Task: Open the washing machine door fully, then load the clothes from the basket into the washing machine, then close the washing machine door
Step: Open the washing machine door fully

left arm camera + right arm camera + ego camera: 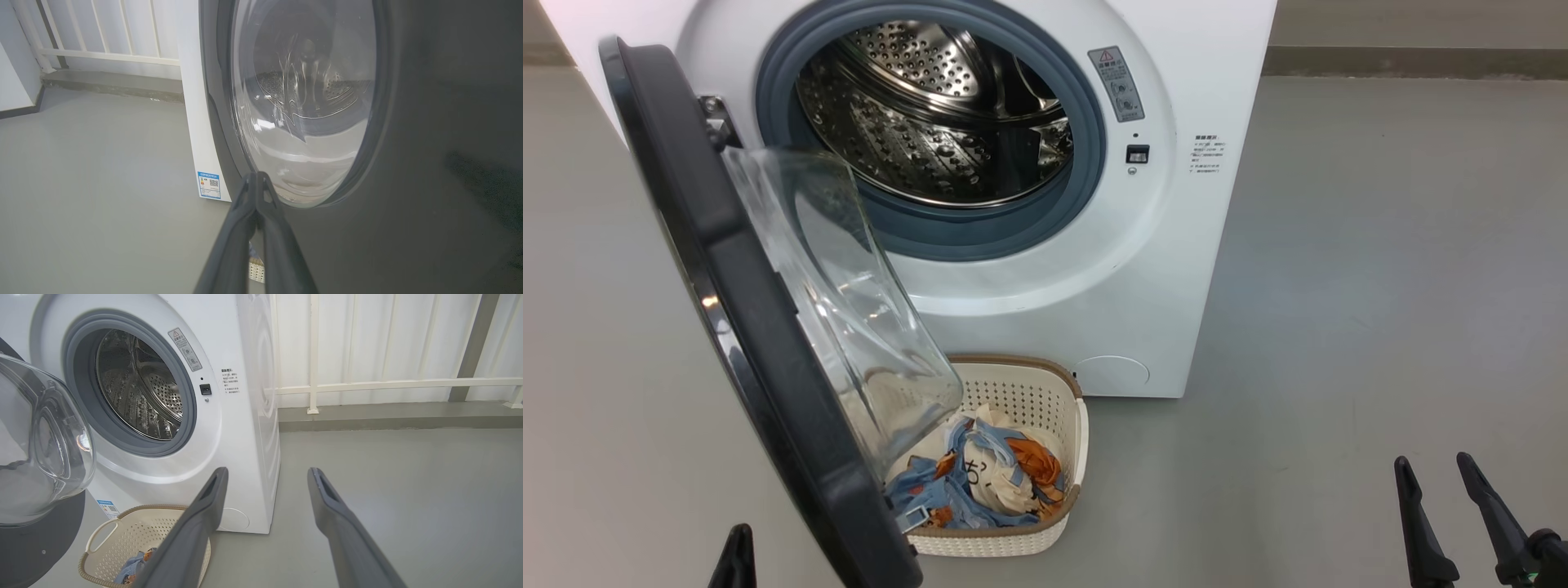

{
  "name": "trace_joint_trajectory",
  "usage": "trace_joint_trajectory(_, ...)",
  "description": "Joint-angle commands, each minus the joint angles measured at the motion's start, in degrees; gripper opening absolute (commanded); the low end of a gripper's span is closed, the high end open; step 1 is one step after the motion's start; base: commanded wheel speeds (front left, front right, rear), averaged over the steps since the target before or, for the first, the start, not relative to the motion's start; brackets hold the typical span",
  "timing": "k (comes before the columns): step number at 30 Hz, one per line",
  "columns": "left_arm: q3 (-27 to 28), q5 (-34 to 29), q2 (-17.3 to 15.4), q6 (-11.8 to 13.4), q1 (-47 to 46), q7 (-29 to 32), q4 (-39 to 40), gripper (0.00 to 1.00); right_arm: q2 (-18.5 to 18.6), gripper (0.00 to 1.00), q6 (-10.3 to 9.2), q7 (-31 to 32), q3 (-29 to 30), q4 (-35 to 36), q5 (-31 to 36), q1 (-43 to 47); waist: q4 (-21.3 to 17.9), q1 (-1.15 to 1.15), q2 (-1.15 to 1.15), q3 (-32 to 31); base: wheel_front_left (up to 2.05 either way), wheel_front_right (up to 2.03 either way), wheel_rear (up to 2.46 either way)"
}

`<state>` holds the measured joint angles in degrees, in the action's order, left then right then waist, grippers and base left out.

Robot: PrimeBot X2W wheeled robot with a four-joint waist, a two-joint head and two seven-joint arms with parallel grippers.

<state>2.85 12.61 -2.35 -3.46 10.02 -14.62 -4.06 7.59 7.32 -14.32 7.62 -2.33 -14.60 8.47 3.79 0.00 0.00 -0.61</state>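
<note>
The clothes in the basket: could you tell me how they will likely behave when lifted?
The clothes lie crumpled over one another, so they are probably floppy and will drape. Blue strips wind through the orange and cream pieces, so one pinch may drag several out. The pile is small and thin, so likely light.

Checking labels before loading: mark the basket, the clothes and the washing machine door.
basket (pixel 1031 396): head view, on its perforated back wall.
clothes (pixel 990 480): head view, on the cream piece in the bundle.
washing machine door (pixel 719 237): head view, on its black ring.
</note>
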Motion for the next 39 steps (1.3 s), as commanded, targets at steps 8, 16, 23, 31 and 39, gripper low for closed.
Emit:
trace_joint_trajectory(8,3.6,1.5,-0.5,2.1,-2.3,-0.4,2.8,0.0,0.8,1.0,0.17,-0.7,-1.6,1.3,0.8,-1.2,0.4,0.0,0.0,0.1,0.0,0.0,0.0)
trace_joint_trajectory(16,10.8,2.5,-0.5,7.5,-5.4,-0.4,14.0,0.0,1.1,1.0,0.17,-0.7,-1.2,1.3,0.7,-1.4,0.9,0.0,0.0,0.0,0.0,0.0,0.0)
trace_joint_trajectory(23,9.1,0.7,-0.5,8.8,-9.4,-0.4,31.1,0.0,0.8,1.0,0.17,-0.7,-1.0,1.0,0.4,-1.1,1.4,0.0,0.0,-0.6,0.0,0.0,0.0)
trace_joint_trajectory(31,-12.1,3.1,-0.5,4.7,-11.8,4.4,40.7,0.0,0.1,1.0,0.17,-0.7,-1.5,0.8,0.2,-0.4,1.9,0.0,0.0,-1.6,0.0,0.0,0.0)
trace_joint_trajectory(39,-27.4,8.7,-0.5,8.3,-8.0,9.7,31.4,0.0,-0.6,1.0,0.17,-0.7,-2.0,0.5,-0.3,-0.6,1.4,0.0,0.0,-1.9,0.0,0.0,0.0)
